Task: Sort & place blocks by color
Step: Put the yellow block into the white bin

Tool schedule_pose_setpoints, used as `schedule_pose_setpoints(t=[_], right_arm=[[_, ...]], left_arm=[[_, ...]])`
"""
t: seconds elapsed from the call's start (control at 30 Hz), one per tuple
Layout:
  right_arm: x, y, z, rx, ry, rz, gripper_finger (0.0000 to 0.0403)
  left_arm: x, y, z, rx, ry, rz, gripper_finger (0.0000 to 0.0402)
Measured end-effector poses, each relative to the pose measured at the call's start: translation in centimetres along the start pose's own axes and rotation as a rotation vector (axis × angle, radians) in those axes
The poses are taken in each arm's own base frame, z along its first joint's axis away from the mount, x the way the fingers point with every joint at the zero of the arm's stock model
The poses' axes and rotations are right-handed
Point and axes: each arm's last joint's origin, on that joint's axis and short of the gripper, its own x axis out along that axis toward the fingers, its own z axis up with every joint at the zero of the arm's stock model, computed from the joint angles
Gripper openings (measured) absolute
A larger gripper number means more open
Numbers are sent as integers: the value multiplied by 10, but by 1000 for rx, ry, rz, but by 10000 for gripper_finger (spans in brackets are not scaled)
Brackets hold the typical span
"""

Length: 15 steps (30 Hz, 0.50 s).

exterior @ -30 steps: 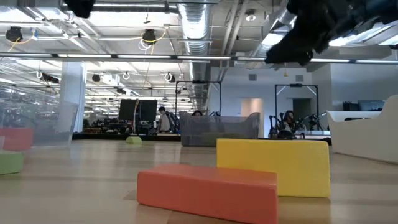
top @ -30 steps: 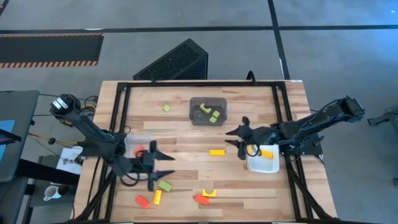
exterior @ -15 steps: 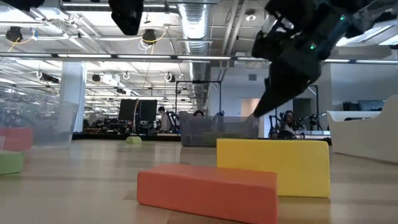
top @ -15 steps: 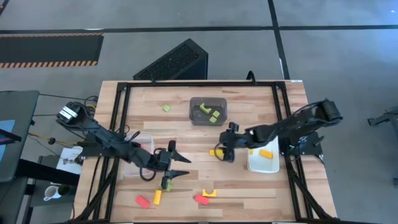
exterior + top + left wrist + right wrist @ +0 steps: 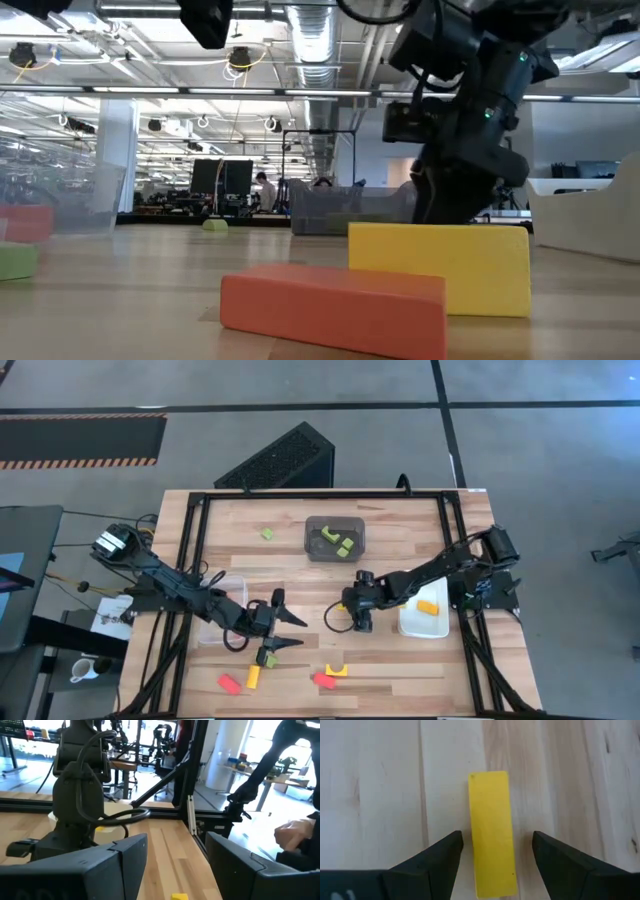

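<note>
My right gripper [image 5: 357, 614] points down at the table's middle and is open. In the right wrist view its fingers stand on either side of a yellow bar [image 5: 490, 820] that lies flat on the wood, untouched. My left gripper [image 5: 285, 622] hovers open, left of the right one and just beyond a green block [image 5: 267, 657]. Red blocks [image 5: 230, 683] [image 5: 323, 680], a yellow block [image 5: 253, 677] and a yellow arch [image 5: 337, 671] lie near the table's near edge. Another green block [image 5: 267, 534] lies toward the far edge.
A dark grey bin [image 5: 312, 540] at far centre holds green blocks. The white bin [image 5: 410, 626] on the right holds a yellow block [image 5: 428, 606]. The clear bin [image 5: 228, 582] sits under my left arm. The low view shows a red bar [image 5: 335, 310] and a yellow block [image 5: 440, 265] up close.
My right gripper has moved from beside the white bin toward the table's left and near edge. It has tipped to point down and come low around the yellow bar. My left gripper has shifted toward the table's right, away from the clear bin.
</note>
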Motion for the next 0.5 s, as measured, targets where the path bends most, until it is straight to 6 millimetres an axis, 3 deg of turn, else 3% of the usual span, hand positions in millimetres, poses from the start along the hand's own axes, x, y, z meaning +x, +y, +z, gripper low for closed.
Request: schedule_pose_setpoints(t=[0.13, 0.27, 0.37, 0.5], right_arm=[[8, -2, -5, 16, 50, -4, 264], [2, -3, -4, 15, 39, -26, 214], [-13, -1, -3, 1, 1, -59, 147], [-53, -2, 9, 15, -146, -65, 80]], left_arm=[[0, 0, 0, 0, 0, 3, 187], [0, 0, 0, 1, 0, 7, 187], [0, 1, -1, 1, 5, 16, 187], [0, 1, -1, -1, 5, 16, 187]])
